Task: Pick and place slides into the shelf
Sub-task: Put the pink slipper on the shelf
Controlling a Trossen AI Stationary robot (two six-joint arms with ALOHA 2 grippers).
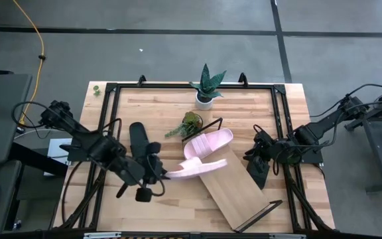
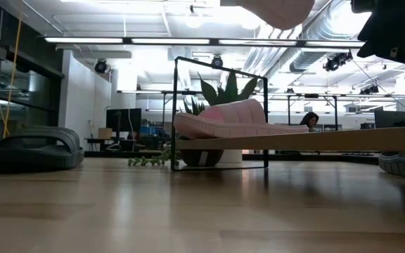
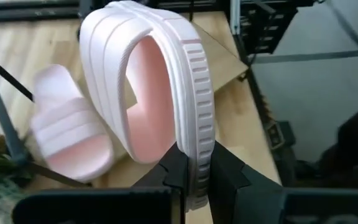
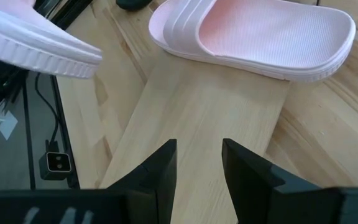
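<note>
My left gripper is shut on a light pink slide, held in the air over the left edge of the shelf, a light-wood board lying slantwise on the table. The second pink slide rests sole-down on the shelf's far end. One black slide lies on the table to the left. Another black slide lies by the shelf's right side. My right gripper hovers open over the shelf board, touching nothing. My left gripper pinches the pink slide's ribbed sole edge between its two fingers, coming from the table's left. The slide is lifted clear and turned on its side. Its length reaches away from the fingers toward the right, above the shelf.
A potted plant stands at the table's far edge and a small green sprig lies by the shelf's far wire end. A black frame borders the tabletop. Bare wood shows on the near left and far left.
</note>
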